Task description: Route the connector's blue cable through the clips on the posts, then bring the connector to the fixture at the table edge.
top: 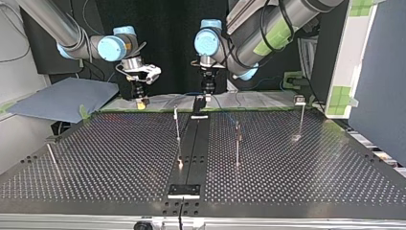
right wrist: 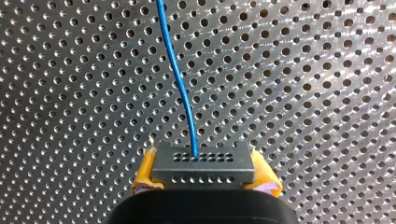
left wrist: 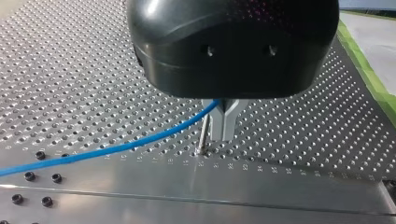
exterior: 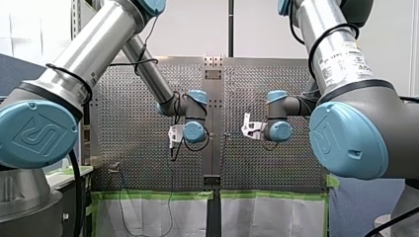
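Top view: my right gripper (top: 141, 100) hung at far edge of table (top: 119, 158). Left wrist: my left gripper (left wrist: 223, 133) pinched blue cable (left wrist: 116, 148) beside post (left wrist: 202, 135). Right wrist: yellow pads (right wrist: 144, 172) clamped connector (right wrist: 203, 163), cable running ahead.

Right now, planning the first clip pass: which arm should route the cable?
My left. The left end effector pinches the thin blue cable beside a slim metal post; the right end effector is busy holding the dark grey connector.

Bright, even light — glare streaks the perforated table (left wrist: 140, 191), backdrop (top: 167, 28) dark
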Tool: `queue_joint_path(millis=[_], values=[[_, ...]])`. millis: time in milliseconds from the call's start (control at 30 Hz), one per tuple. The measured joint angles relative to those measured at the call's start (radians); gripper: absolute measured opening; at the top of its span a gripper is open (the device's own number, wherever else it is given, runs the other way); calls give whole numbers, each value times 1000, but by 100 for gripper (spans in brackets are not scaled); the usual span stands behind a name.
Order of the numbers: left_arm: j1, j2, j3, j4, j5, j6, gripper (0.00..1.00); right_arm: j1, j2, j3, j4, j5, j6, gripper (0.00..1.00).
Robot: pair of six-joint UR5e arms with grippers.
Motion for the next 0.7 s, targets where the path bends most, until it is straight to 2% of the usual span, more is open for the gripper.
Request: queue_joint_path(millis=[400, 700], values=[[8, -1, 0, 4, 1, -4, 0, -7, 43, 0, -37, -11, -8, 2], [13, -1, 1, 9, 3, -4, 0, -29, 49, 0, -57, -20, -7, 2]])
